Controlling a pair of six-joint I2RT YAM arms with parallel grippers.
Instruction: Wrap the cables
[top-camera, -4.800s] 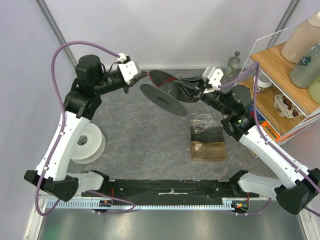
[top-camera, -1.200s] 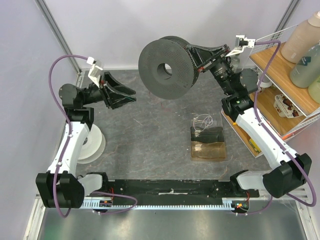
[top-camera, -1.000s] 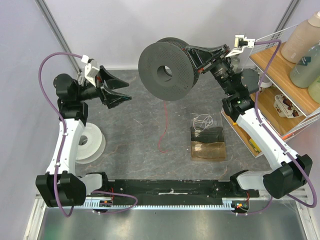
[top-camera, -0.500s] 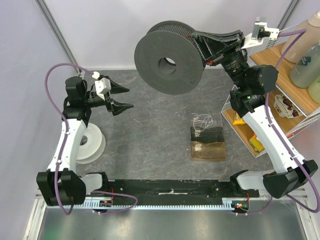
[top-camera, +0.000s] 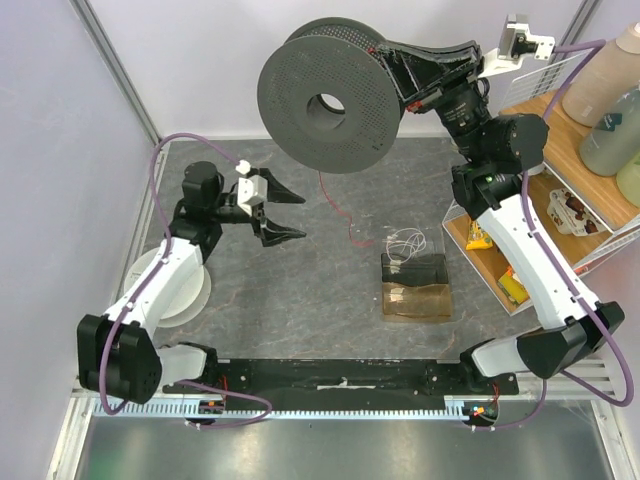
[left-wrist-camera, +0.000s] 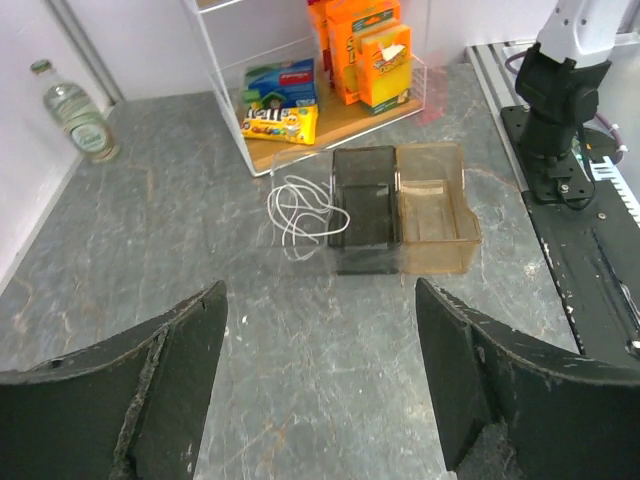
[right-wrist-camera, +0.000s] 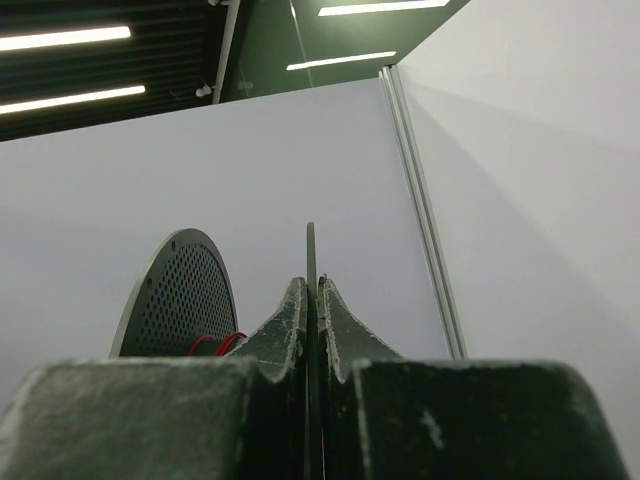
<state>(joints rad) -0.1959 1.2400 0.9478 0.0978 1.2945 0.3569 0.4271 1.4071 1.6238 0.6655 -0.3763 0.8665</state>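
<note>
**Overhead and wrist views.** The right gripper (top-camera: 395, 75) is raised high and clamps a large dark grey perforated plastic spool (top-camera: 325, 95) by one flange. In the right wrist view the two fingers (right-wrist-camera: 285, 320) of this gripper (right-wrist-camera: 310, 285) are pressed flat on either side of that thin flange edge. The spool's second perforated flange (right-wrist-camera: 180, 290) stands parallel to the clamped one, to its left.

The long thin red wire (top-camera: 345, 215) is partly wound on the spool's hub, where a few red turns (right-wrist-camera: 213, 345) show between the two flanges. They lie close below and left of the right gripper's closed fingertips. The loose remainder hangs from the underside of the spool in a slack curve. It is held by neither gripper.

The left gripper (top-camera: 303, 216) sits below and to the left of the spool with its jaws spread wide and nothing between them. The hanging wire passes just beyond its fingertips, apart from both, on the side nearer the spool's clamped flange. The left wrist view shows the two dark fingers (left-wrist-camera: 170, 380) of this gripper (left-wrist-camera: 320, 290) well apart above the grey stone-patterned table (left-wrist-camera: 300, 400).

Below the spool, on the table, rests a three-part translucent container, clear, smoky black and amber (top-camera: 415, 285). A small coil of white cord (top-camera: 405, 243) lies inside its clear part, at the end nearer the spool. A white empty spool (top-camera: 180, 285) lies flat far below-left of the dark spool, behind the left arm.
</note>
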